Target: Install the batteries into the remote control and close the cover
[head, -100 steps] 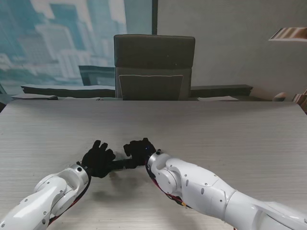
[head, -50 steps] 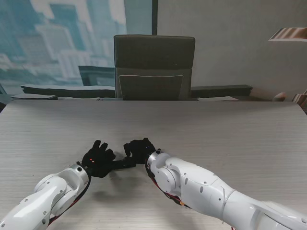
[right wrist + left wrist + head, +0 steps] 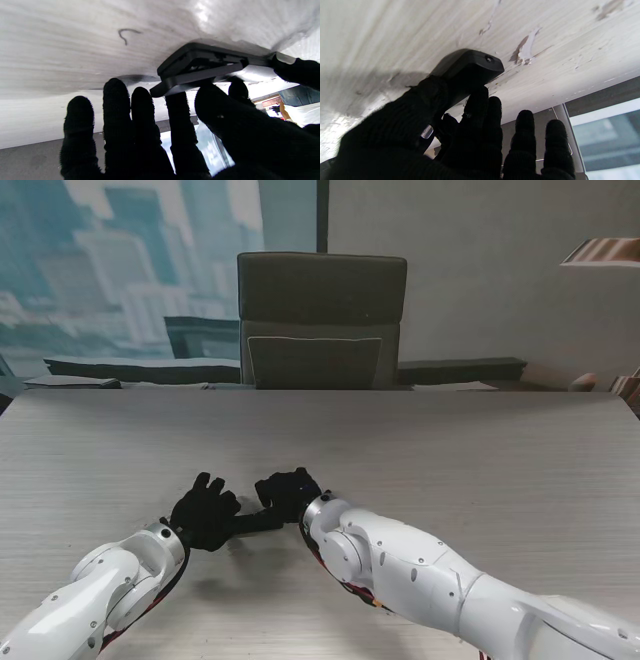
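The remote control (image 3: 255, 523) is lying near the front of the wooden table (image 3: 450, 450), bridging the gap between the two black-gloved hands. The left hand (image 3: 203, 512) is closing its thumb (image 3: 420, 105) and first fingers around one end of the remote (image 3: 467, 68), while its outer two fingers (image 3: 526, 135) are standing straight and touching nothing. A small silvery cylinder (image 3: 427, 131), possibly a battery, is showing under the thumb; the view is too dark to confirm it. The right hand (image 3: 288, 492) is bearing on the other end, with its thumb (image 3: 220, 110) and one finger (image 3: 178, 110) pressing against the battery cover (image 3: 197, 77). The cover is sitting tilted and partly raised from the remote body (image 3: 200, 56), with the compartment edge visible beneath it. The remaining three fingers (image 3: 117, 112) are pointing outward, apart from the remote. An office chair (image 3: 321, 320) is standing beyond the far edge of the table.
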`<state>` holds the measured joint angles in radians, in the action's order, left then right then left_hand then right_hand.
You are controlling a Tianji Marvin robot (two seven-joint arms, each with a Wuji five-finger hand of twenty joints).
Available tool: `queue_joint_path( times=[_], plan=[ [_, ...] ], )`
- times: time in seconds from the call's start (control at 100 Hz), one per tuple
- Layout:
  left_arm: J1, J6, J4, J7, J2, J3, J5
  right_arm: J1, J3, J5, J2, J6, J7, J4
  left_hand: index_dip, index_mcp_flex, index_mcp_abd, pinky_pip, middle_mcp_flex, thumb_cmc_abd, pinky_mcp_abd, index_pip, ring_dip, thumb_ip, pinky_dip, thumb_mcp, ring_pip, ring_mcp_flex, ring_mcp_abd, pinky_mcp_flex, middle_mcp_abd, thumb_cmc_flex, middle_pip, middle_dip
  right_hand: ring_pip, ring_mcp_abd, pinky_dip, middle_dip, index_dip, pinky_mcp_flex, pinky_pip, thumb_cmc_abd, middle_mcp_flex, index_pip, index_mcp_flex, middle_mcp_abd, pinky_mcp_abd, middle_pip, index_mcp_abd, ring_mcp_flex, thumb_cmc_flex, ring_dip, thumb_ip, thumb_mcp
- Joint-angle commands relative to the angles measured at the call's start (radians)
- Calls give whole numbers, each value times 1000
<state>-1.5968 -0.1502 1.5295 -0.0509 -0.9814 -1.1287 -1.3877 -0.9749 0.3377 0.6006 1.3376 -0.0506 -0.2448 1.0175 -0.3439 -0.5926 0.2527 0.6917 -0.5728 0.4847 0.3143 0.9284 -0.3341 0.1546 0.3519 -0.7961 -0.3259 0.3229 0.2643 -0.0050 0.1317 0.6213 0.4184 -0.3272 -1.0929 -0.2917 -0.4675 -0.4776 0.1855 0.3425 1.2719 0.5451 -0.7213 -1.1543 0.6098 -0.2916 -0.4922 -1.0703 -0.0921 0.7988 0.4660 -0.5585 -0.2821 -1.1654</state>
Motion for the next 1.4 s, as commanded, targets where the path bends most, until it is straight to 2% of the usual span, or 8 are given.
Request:
queue_joint_path(
  times=[0.0, 0.26, 0.33, 0.38, 0.4, 0.44, 0.74, 1.39],
  plan=[
    [-22, 0, -39, 36, 1, 13, -3, -16, -11, 9, -5, -9, 18, -29, -71, -63, -311, 17, 17, 24, 5, 198, 3, -33, 9, 34, -17, 9, -15, -6, -15, 134, 16, -11, 49, 9, 0, -19, -4, 3, 17, 88, 0, -25, -7, 8, 14, -23, 4, 8, 16, 20, -4, -14],
    [-23, 0, -38, 37, 1, 13, -4, -24, -2, 23, -11, -44, 2, -36, -70, -62, -307, 17, 17, 24, 5, 197, 3, -33, 9, 34, -17, 9, -15, -6, -15, 134, 16, -11, 41, 7, -4, -20, 5, 9, 24, 96, -4, -14, -1, 4, 14, -27, -4, 14, -5, 18, 7, -15],
    [-23, -1, -38, 38, 1, 13, -4, -28, 2, 27, -16, -49, 0, -31, -70, -63, -307, 17, 17, 24, 6, 197, 3, -34, 9, 34, -17, 9, -15, -6, -15, 134, 16, -11, 42, 6, -6, -20, 25, 8, 26, 89, -2, 9, 8, 2, 16, -26, -11, 12, -42, 19, 34, -11],
    [-23, -1, -37, 39, 1, 13, -4, -32, 5, 30, -19, -50, 0, -27, -71, -63, -307, 18, 17, 24, 5, 198, 3, -33, 9, 34, -17, 8, -15, -6, -15, 134, 16, -11, 40, 5, -9, -19, 85, 7, 28, 78, 1, 49, 18, 1, 17, -26, -20, 11, -89, 18, 95, -9],
    [-23, -1, -37, 39, 1, 13, -4, -33, 5, 32, -20, -50, -1, -26, -70, -62, -304, 18, 16, 24, 5, 197, 3, -33, 9, 34, -17, 9, -15, -6, -15, 134, 17, -11, 40, 5, -10, -19, 157, 7, 29, 69, 3, 80, 23, 0, 17, -26, -25, 10, -104, 18, 123, -5],
    [-23, -2, -37, 40, 1, 14, -4, -35, 6, 35, -23, -51, -2, -23, -70, -62, -305, 18, 17, 24, 5, 197, 3, -33, 9, 34, -17, 8, -15, -6, -13, 134, 16, -11, 41, 4, -11, -19, 183, 7, 29, 68, 4, 90, 22, -1, 17, -25, -27, 8, -121, 19, 136, 0],
    [-21, -2, -38, 42, 1, 16, -3, -51, 8, 42, -29, -54, -4, -13, -70, -62, -307, 18, 16, 24, 5, 197, 3, -33, 9, 34, -17, 8, -14, -5, -15, 134, 16, -11, 35, 7, -16, -23, 206, 5, 39, 72, 23, 100, -12, -5, 23, -31, -40, -3, -162, 14, 150, 29],
    [-21, -1, -38, 40, 1, 15, -2, -62, 0, 67, -37, -77, -10, -3, -70, -63, -306, 18, 15, 24, 6, 198, 3, -33, 9, 34, -17, 12, -15, -6, -14, 134, 17, -11, 34, 7, -23, -25, 209, -16, 46, 104, 103, 141, -113, -19, 31, -32, -79, -47, -253, 6, 145, 133]
  ],
)
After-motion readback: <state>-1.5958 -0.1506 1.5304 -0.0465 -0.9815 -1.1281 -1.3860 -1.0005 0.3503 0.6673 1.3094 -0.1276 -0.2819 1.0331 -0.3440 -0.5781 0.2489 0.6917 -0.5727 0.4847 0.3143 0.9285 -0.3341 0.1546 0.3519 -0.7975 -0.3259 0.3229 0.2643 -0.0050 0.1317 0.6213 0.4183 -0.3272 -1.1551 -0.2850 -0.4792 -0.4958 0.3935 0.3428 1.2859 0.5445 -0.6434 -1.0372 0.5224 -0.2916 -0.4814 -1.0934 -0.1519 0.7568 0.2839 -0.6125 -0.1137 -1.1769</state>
